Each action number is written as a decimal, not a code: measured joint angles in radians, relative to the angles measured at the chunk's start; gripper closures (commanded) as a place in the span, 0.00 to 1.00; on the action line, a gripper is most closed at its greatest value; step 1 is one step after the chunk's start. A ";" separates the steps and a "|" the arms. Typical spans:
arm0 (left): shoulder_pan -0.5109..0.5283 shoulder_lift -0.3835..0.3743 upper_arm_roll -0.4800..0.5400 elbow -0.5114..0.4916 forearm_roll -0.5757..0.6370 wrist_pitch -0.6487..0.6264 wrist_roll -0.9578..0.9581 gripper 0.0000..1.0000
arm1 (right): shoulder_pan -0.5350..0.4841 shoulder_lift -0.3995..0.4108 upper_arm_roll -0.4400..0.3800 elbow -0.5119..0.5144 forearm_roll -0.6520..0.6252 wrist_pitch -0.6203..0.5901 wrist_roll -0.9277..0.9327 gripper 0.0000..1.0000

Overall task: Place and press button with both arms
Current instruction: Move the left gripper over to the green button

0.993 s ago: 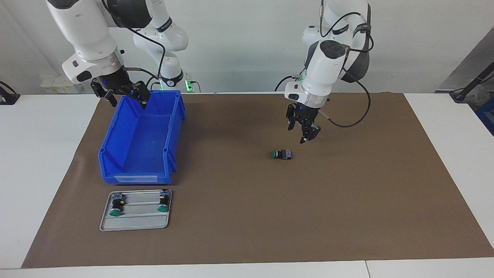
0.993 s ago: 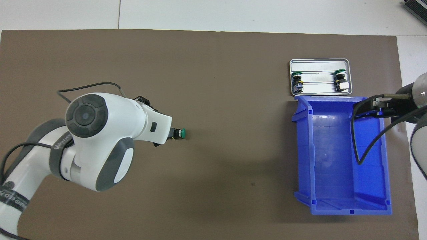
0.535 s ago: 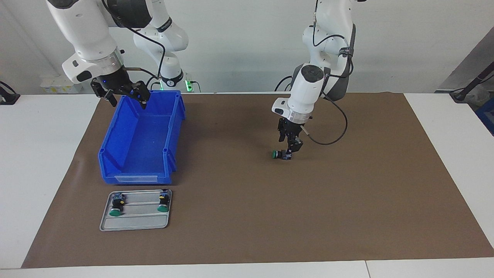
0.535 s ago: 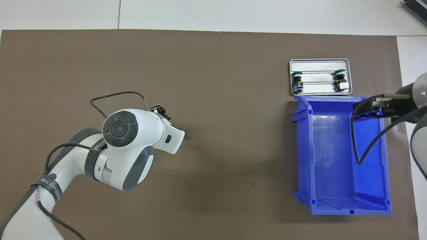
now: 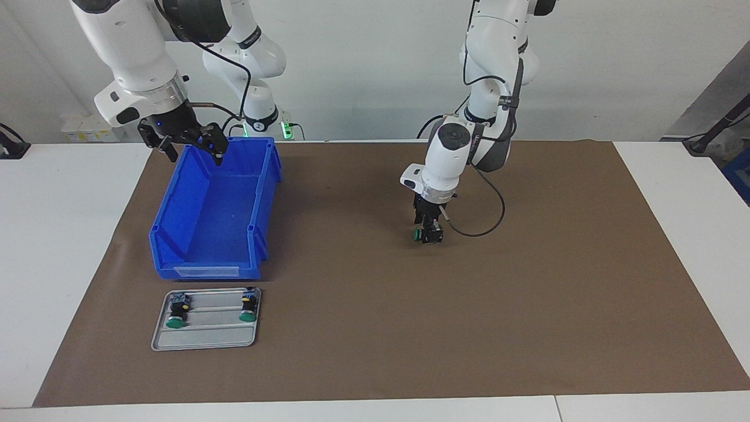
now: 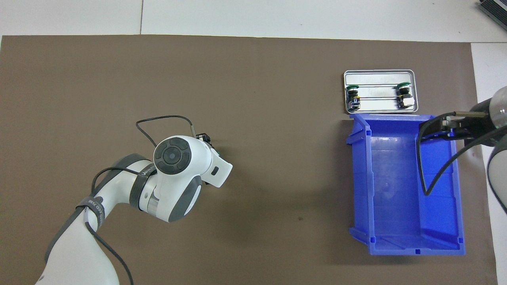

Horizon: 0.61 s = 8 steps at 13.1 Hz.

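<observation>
From the facing view, the button [image 5: 423, 235] was lying on its side on the brown mat [image 5: 527, 305], well apart from the blue bin [image 5: 214, 214] and toward the left arm's end of the table from it, green cap pointing toward the bin. The left gripper [image 5: 429, 230] was right down at it, fingers on either side of the black body. Couldn't honestly tell whether it was squeezing the button or just straddling it, so no call on the grip. The right gripper [image 5: 186, 142] hung over the bin's rim at the end nearest the robots, fingers spread wide with nothing in them, that arm just waiting. A small metal tray [image 5: 205, 339] sat just beside the bin, farther from the robots, with two other green-capped buttons [image 5: 176, 313] lying in it.

The overhead view was less helpful. The left arm's white wrist [image 6: 186, 174] covered the button and the fingers, so only a bit of black gripper hardware stuck out next to it, well apart from the bin [image 6: 404, 198]. The right gripper [image 6: 445, 128] showed over the bin's corner near the tray [image 6: 378, 73], again holding nothing. The tray sat touching or almost touching the bin's end wall; I couldn't tell which.
</observation>
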State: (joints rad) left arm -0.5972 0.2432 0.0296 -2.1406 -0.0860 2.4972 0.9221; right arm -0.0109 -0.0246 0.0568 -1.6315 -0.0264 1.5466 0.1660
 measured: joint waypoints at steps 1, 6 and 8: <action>-0.001 0.005 0.000 0.000 0.000 0.002 0.000 0.29 | 0.000 0.000 0.000 0.000 0.000 0.000 0.000 0.00; -0.004 0.010 0.000 0.000 0.000 0.002 0.001 0.50 | 0.000 0.000 0.000 0.000 0.000 0.000 0.000 0.00; -0.006 0.011 0.000 0.000 0.000 0.005 0.002 0.64 | 0.000 0.000 0.000 0.000 0.000 0.000 0.000 0.00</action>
State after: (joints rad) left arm -0.6027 0.2537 0.0298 -2.1407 -0.0860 2.5018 0.9245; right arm -0.0109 -0.0246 0.0568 -1.6318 -0.0264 1.5466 0.1660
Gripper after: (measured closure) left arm 0.458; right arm 0.000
